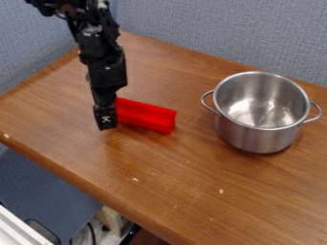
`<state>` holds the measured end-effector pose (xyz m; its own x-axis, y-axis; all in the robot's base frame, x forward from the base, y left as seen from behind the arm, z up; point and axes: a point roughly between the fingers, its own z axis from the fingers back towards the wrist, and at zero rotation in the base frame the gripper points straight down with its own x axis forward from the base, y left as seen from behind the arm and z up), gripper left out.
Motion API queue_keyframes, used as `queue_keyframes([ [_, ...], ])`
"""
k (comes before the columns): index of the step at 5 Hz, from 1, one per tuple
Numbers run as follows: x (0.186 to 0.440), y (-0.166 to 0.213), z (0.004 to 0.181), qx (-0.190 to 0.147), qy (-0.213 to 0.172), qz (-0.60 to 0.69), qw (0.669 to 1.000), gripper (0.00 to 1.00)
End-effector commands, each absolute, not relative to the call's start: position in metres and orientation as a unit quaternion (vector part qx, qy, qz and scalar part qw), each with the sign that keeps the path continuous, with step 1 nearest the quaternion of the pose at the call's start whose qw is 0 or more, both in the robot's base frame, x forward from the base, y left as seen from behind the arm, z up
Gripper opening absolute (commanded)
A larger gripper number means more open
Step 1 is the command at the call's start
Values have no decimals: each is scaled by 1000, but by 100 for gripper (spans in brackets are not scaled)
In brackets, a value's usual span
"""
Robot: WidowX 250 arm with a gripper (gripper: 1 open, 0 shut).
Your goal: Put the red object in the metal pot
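The red object [148, 117] lies flat on the wooden table [192, 182], left of centre, with its long side pointing toward the metal pot [262, 111]. The pot stands upright and empty at the right. My black gripper [107, 117] points straight down at the block's left end, low over the table. Its near finger [106, 119] covers that end of the block, and the far finger is hidden behind it. The jaws stand wide, and the block is not lifted.
A blue-grey wall backs the table. The table's front edge runs diagonally from the lower left to the bottom centre, with floor clutter below it. Bare wood separates the block and the pot.
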<state>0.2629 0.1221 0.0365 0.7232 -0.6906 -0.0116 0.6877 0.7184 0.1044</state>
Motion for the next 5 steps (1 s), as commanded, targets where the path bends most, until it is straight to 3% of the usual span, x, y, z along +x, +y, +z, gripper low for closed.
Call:
queue_keyframes([
  [1,268,123,41,59,-25,-374,925,100],
  [2,270,123,39,57,-29,-373,926,0],
  [3,269,122,40,56,-30,-370,927,0],
  [4,268,122,42,54,-33,-367,928,100],
  [5,269,121,41,51,-38,-366,929,0],
])
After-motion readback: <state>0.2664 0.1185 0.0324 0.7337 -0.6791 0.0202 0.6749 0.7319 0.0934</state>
